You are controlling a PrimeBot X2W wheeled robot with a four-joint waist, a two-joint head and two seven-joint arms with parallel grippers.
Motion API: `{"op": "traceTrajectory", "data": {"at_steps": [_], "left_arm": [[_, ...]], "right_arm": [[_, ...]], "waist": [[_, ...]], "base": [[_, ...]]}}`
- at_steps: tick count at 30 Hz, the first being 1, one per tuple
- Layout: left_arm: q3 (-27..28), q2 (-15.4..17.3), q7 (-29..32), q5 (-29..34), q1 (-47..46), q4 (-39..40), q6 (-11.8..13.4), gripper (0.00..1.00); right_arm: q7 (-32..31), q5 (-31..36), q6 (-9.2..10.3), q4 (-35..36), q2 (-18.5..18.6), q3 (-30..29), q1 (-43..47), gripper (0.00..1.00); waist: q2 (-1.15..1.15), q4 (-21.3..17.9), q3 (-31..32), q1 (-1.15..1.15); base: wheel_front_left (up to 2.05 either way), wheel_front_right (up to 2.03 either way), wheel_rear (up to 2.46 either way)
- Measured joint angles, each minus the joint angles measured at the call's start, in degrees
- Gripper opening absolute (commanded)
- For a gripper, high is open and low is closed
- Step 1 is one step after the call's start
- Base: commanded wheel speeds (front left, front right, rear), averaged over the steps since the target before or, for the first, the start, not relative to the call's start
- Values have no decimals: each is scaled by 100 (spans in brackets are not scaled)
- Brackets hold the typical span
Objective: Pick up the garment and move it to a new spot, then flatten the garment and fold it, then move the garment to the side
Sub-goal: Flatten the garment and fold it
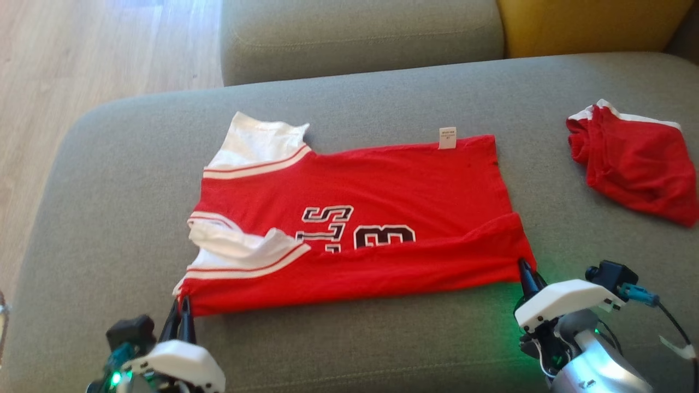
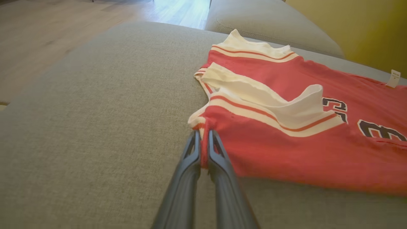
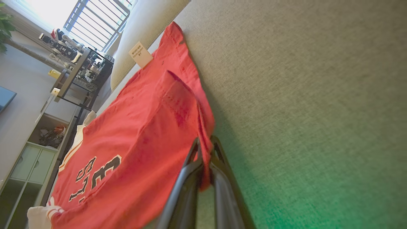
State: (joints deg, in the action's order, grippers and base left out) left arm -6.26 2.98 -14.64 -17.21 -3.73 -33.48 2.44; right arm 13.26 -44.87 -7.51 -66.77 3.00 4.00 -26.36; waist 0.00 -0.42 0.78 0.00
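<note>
The garment is a red jersey with white striped sleeves and dark lettering, spread on the grey sofa seat, its near edge folded over part of the print. My left gripper is shut on the jersey's near left corner; the left wrist view shows red cloth pinched between the fingers. My right gripper is shut on the near right corner, and in the right wrist view a strip of the jersey runs down between the fingertips.
A second crumpled red and white garment lies on the seat at the far right. The grey backrest and a yellow cushion stand behind. Wooden floor lies beyond the sofa's left edge.
</note>
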Motion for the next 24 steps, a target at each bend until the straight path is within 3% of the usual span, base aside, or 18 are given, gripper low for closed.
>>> {"op": "traceTrajectory", "data": {"at_steps": [24], "left_arm": [[-41, 129, 0, 109, 727, -67, -43, 0]], "right_arm": [[-477, 506, -1, -120, -4, -378, 504, 0]], "waist": [[0, -84, 292, 0]], "base": [[0, 0, 0]]}}
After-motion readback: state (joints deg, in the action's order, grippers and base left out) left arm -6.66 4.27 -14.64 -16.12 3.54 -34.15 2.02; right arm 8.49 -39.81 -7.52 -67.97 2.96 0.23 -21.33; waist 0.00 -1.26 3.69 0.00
